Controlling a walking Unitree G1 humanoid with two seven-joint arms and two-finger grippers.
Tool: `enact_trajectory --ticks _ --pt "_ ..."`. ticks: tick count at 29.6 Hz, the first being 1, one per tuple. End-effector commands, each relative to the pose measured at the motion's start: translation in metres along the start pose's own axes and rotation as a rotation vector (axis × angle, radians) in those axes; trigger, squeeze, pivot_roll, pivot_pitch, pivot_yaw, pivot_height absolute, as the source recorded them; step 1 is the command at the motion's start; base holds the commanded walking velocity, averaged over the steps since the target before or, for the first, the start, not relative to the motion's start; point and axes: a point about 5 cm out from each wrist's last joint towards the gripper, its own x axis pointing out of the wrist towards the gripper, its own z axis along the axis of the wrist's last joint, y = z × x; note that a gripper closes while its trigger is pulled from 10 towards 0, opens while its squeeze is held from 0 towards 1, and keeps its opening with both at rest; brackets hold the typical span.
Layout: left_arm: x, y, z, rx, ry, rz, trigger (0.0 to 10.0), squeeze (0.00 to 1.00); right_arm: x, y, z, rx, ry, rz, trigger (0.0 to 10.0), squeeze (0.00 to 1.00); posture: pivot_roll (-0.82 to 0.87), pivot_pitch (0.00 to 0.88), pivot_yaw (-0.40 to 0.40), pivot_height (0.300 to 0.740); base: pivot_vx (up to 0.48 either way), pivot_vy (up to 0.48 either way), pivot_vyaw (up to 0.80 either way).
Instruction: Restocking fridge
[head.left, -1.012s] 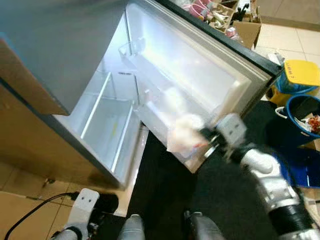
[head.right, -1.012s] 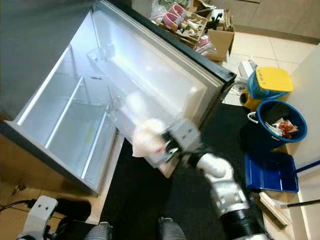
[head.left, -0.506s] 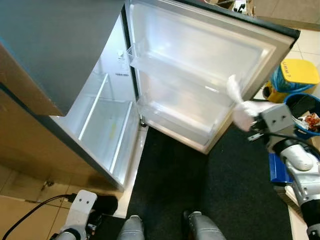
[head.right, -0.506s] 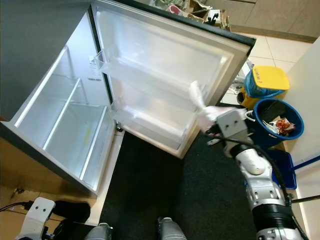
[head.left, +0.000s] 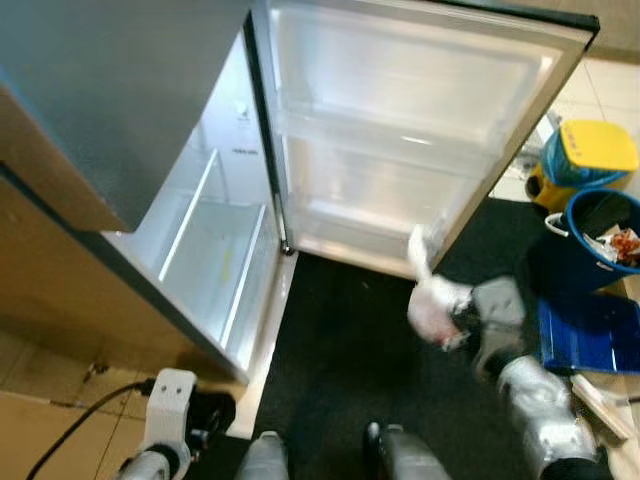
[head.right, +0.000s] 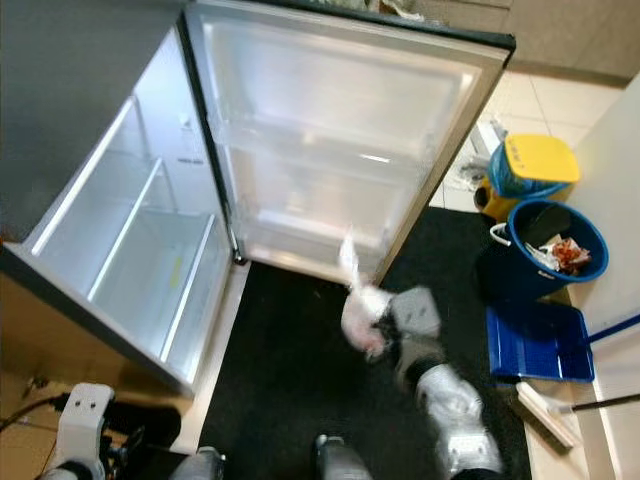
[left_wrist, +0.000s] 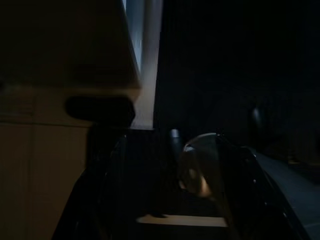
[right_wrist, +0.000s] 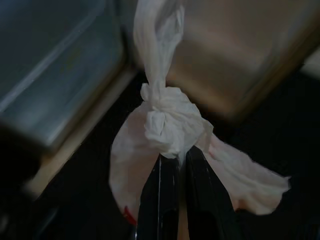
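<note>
My right gripper (head.left: 458, 320) is shut on a knotted white plastic bag (head.left: 432, 305) with a bit of red showing inside. It hangs over the black mat, just below the lower edge of the open fridge door (head.left: 400, 140). In the right wrist view the two black fingers (right_wrist: 162, 197) pinch the bag (right_wrist: 165, 125) right under its knot. The fridge's inside (head.left: 215, 245) stands open at my left, with bare white shelves. My left gripper (head.left: 168, 420) hangs low at my left side; its wrist view is very dark.
A black mat (head.left: 340, 370) covers the floor before the fridge. To the right stand a blue bucket (head.left: 600, 235) with rubbish, a yellow-lidded bin (head.left: 590, 150) and a blue dustpan (head.left: 590, 335). A black cable (head.left: 70, 435) runs over the tan floor at my left.
My right gripper has dropped down and inward with the bag, from beside the door's edge to low over the mat. The door has swung a little wider.
</note>
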Motion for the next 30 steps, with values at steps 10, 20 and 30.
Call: enact_trajectory --ticks 10,20,30 --pt "0.008 -0.017 -0.012 0.036 0.009 -0.015 10.0 0.0 -0.033 0.005 -0.083 0.072 0.27 -0.135 10.0 0.0 -0.04 0.183 -0.019 0.74 0.0 0.0 0.0" --pt "0.018 -0.026 -0.007 0.061 -0.036 0.008 10.0 0.0 -0.026 0.018 -0.074 0.073 0.156 -0.138 10.0 0.0 -0.06 0.169 -0.027 0.74 0.0 0.0 0.0" --pt "0.025 -0.039 -0.001 0.091 -0.063 -0.039 10.0 0.0 -0.024 0.024 -0.071 0.081 0.131 -0.136 10.0 0.0 -0.06 0.159 -0.016 0.74 0.0 0.0 0.0"
